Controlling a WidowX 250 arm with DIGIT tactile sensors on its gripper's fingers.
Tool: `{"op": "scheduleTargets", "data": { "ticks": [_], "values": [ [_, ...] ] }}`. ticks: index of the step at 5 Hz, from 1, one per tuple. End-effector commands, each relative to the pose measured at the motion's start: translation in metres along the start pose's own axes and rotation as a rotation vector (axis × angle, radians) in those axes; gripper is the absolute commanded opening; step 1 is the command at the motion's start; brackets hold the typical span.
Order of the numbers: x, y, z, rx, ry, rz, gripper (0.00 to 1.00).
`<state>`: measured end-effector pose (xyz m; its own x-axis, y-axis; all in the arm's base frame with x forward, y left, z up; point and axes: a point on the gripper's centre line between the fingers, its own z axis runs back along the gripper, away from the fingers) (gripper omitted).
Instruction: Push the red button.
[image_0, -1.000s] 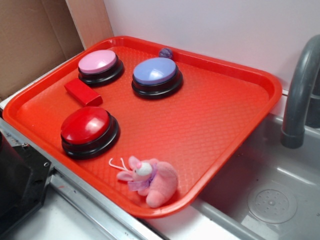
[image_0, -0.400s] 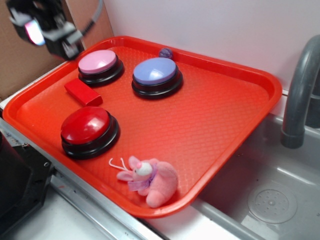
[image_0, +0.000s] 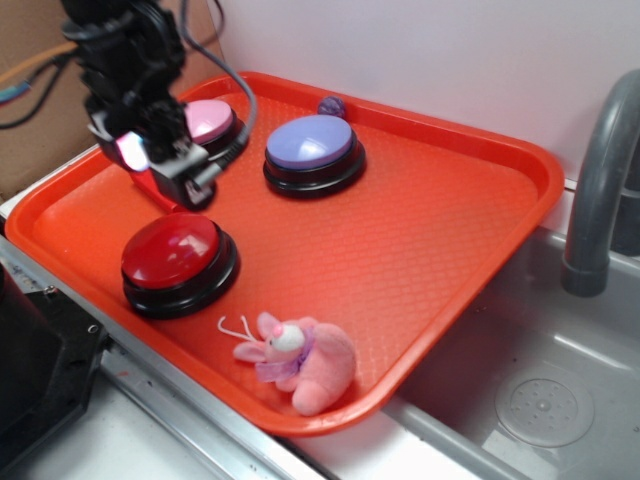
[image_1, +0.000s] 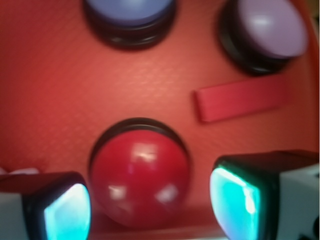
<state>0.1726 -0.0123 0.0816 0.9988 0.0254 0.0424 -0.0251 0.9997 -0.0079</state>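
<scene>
Right now the gripper (image_0: 165, 170) hangs over the back-left part of the orange-red tray (image_0: 480, 215), above and just behind the red button (image_0: 178, 262), not touching it. From the wrist view its two fingers (image_1: 235, 197) stand spread wide apart with nothing between them, and the red button (image_1: 140, 172) shows in the gap below, its glossy dome on a black base. That button sits near the tray's front-left edge. Behind it lies a small red block (image_1: 242, 98), mostly hidden by the gripper in the exterior view. Further back are the pink button (image_0: 212, 122), partly covered by the arm, and the purple button (image_0: 312, 150) beside it, with a small purple ball (image_0: 331, 105) near the tray's rear rim. A pink plush rabbit (image_0: 300, 362) lies at the tray's front edge, well apart from the gripper. To the right stand a grey faucet (image_0: 600, 190) and a sink (image_0: 545, 400)
</scene>
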Motion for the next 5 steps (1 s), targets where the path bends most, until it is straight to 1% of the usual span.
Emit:
{"op": "scheduleTargets", "data": {
  "ticks": [1,2,3,4,5],
  "values": [
    [0.003,-0.002,-0.032,0.053,0.034,-0.034,1.00],
    [-0.007,0.002,-0.041,0.091,0.023,-0.029,1.00],
    [-0.010,0.004,-0.040,0.106,0.018,-0.039,1.00],
    [-0.006,0.009,-0.020,0.044,0.007,-0.051,1.00],
    [-0.002,0.009,0.011,0.057,-0.030,-0.054,1.00]
  ]
}}
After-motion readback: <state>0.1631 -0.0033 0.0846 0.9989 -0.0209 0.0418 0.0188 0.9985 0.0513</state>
